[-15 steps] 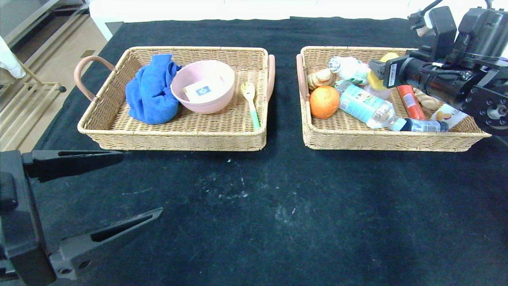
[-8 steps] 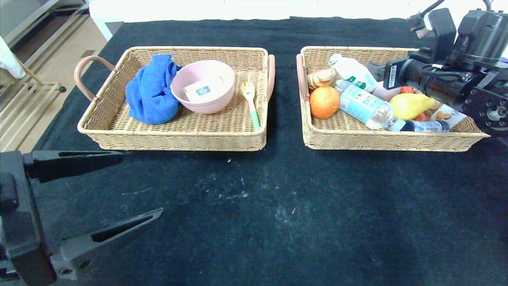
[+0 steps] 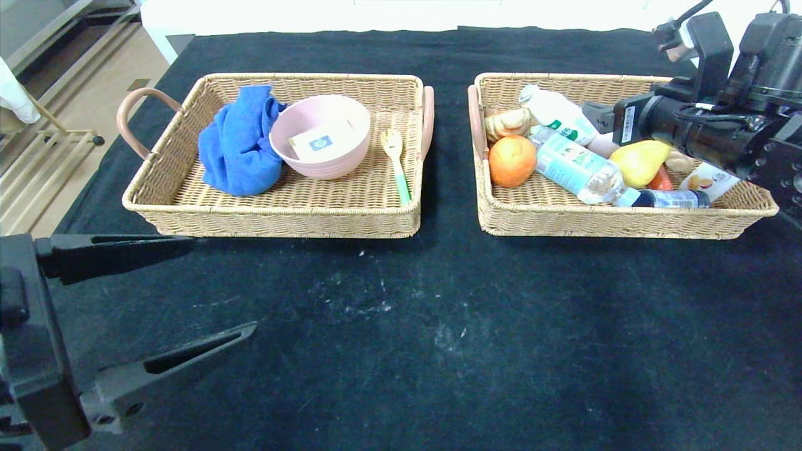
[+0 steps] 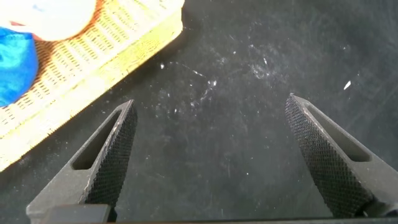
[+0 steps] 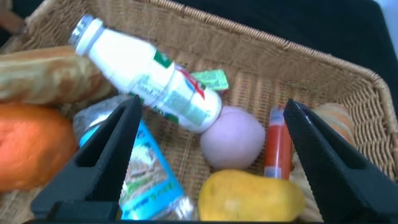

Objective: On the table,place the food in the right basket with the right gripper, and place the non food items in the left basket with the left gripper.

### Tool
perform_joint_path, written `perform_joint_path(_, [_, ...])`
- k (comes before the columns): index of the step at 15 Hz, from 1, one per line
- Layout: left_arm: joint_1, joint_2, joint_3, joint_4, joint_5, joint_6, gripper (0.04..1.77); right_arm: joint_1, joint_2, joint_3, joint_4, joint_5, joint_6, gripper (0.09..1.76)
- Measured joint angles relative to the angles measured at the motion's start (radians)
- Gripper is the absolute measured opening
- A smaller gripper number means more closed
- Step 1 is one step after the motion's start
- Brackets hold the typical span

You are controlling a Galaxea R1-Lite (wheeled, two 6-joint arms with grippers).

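Note:
The right basket (image 3: 601, 224) holds the yellow pear (image 3: 639, 161), the clear water bottle (image 3: 573, 168), the white green-labelled bottle (image 3: 557, 119) and a dark-blue-capped bottle (image 3: 667, 199). My right gripper (image 5: 212, 106) hangs open and empty above this basket, over the pear (image 5: 249, 196) and the white bottle (image 5: 149, 78); in the head view its arm (image 3: 683, 125) and part of the gripper show. The left basket (image 3: 276, 219) holds a blue cloth (image 3: 238, 141), a pink bowl (image 3: 319, 134) and a fork (image 3: 396, 160). My left gripper (image 3: 219, 287) is open and empty over bare table (image 3: 438, 326), in front of the left basket.
The right basket also holds an orange (image 3: 512, 161), bread (image 3: 506, 122), a pink ball (image 5: 233, 137), a red sausage (image 5: 277, 146) and a snack packet (image 3: 708, 178). The table's left edge drops to the floor (image 3: 75, 125).
The pear has left my right gripper and now lies in the right basket. The right arm has drawn back to the right. The left arm has barely moved.

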Motion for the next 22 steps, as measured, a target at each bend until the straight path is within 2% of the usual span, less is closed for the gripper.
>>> perform_joint_path(3, [0.002,-0.004,-0.011,0.001,0.006,-0.007,1.72,0.002,-0.099,0.06,0.111,0.079,0.001,1.68])
perform_joint_path(5, [0.004,-0.009,-0.013,0.008,0.013,-0.044,1.72,0.0,-0.193,0.104,0.21,0.129,0.001,1.69])
perform_joint_path(8, [0.039,-0.027,-0.012,0.018,0.014,-0.063,1.72,-0.008,-0.348,0.181,0.312,0.156,0.0,1.7])
perform_joint_path(14, [0.18,-0.133,-0.003,0.131,0.011,-0.066,1.72,-0.034,-0.654,0.383,0.415,0.14,0.001,1.7])
perform_joint_path(17, [0.272,-0.231,0.007,0.174,0.003,-0.065,1.72,-0.1,-0.814,0.495,0.434,0.133,0.003,1.7])
perform_joint_path(22, [0.409,-0.428,0.05,0.224,0.004,-0.065,1.72,-0.212,-1.097,0.591,0.598,0.134,0.059,1.7])
